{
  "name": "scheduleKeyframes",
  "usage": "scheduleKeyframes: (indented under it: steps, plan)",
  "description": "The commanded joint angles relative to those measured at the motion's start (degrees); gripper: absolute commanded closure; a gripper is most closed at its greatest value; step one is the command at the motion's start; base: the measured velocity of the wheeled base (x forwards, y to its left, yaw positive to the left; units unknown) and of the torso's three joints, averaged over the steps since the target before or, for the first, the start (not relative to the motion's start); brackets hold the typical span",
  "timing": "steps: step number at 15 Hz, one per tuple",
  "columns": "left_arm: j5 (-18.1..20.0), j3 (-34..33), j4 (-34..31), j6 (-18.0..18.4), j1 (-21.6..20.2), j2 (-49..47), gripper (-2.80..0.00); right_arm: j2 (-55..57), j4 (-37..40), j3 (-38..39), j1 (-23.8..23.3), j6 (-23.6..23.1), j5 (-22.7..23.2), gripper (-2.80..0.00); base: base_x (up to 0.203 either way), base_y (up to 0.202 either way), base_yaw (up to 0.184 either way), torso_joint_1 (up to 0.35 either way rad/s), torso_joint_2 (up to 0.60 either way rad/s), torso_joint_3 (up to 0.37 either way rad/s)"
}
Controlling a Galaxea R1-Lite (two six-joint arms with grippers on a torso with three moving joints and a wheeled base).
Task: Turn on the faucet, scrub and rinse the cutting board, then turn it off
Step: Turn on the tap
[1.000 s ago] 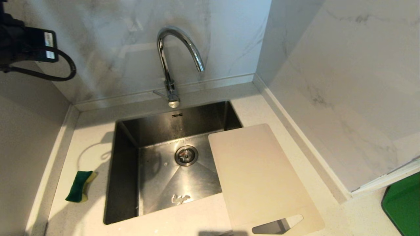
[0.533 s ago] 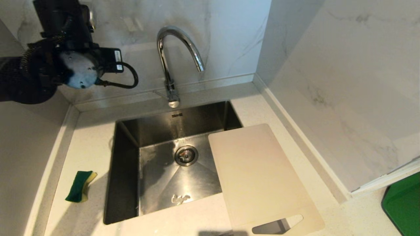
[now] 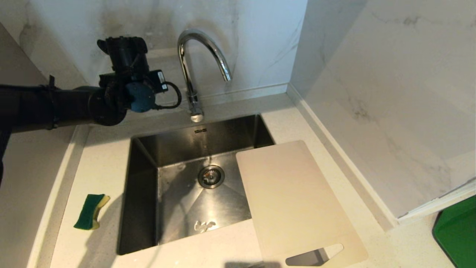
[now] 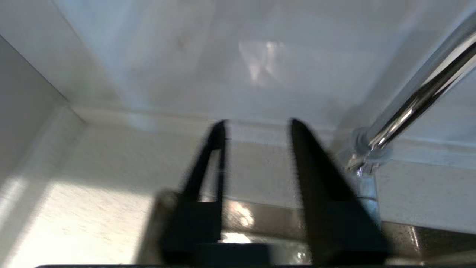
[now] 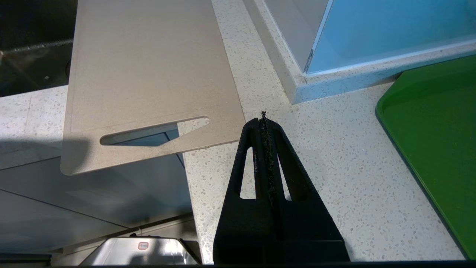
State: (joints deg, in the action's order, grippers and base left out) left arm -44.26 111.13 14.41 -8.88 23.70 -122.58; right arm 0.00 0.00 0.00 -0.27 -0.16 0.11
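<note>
Faucet (image 3: 193, 70) behind sink (image 3: 141, 193). Board (image 3: 293, 201) overhangs sink's right rim and counter's front edge. Sponge (image 3: 89, 211) left of sink. Left gripper (image 4: 256, 130) left of faucet, apparently apart.

Tall chrome gooseneck faucet (image 3: 193, 67) is mirror-shiny metal, the steel sink basin (image 3: 141, 193) below it looks brushed. Beige rectangular plastic cutting board (image 3: 293, 201) is matt, sitting on a speckled stone tabletop (image 3: 100, 163).

In front of me a rectangular stainless-steel sink (image 3: 145, 208) is sunk into the white speckled stone countertop (image 3: 100, 156). A green-and-yellow sponge (image 3: 90, 211) lies left of it; a flat green plastic tray (image 3: 457, 232) sits far right.
</note>
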Motion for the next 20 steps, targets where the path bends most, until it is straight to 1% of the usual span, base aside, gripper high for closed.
scheduleKeyframes:
  steps: [1,6,8,10,12,13,15,18,20]
  plan:
    - [-0.35,0.53,0.16,-2.25,-0.31,-4.27,-2.8,0.0,0.0,0.0,0.0,-0.02,0.06,0.0,0.0,0.0,0.0,0.0,0.0,0.0]
    - [-1.16,0.86,0.34,-8.51,0.99,-5.31,-2.8,0.0,0.0,0.0,0.0,-0.02,0.06,0.0,0.0,0.0,0.0,0.0,0.0,0.0]
    - [-0.2,0.89,0.38,-10.35,1.18,-5.56,-2.8,0.0,0.0,0.03,0.0,-0.02,-0.01,0.0,0.0,0.0,0.0,0.0,0.0,0.0]
    - [0.93,0.93,0.44,-13.71,1.75,-6.32,-2.8,0.0,0.0,0.05,0.0,-0.02,0.06,0.0,0.0,0.0,0.0,0.0,0.0,0.0]
    - [0.46,0.93,0.9,-16.05,2.11,-7.91,-2.8,0.0,-0.08,0.0,0.0,-0.02,0.06,0.0,0.0,0.0,0.0,0.0,0.0,0.0]
    - [0.31,0.93,1.92,-16.6,2.37,-8.77,-2.8,0.0,-0.06,0.04,0.0,-0.02,0.06,0.0,0.0,0.0,0.0,0.0,0.0,0.0]
    - [-1.03,0.93,6.62,-16.66,2.55,-10.63,-2.8,0.0,0.0,0.08,0.0,0.07,-0.02,0.0,0.0,0.0,0.0,0.0,0.0,0.0]
    - [-1.33,0.93,8.72,-16.87,2.84,-12.83,-2.8,0.0,0.0,0.0,0.0,0.07,-0.02,0.0,0.0,0.0,0.0,0.0,0.0,0.0]
    - [-1.61,0.99,10.44,-16.29,3.69,-13.3,-2.8,0.0,0.0,0.06,0.0,0.07,-0.02,0.0,0.0,0.0,0.0,0.0,0.0,0.0]
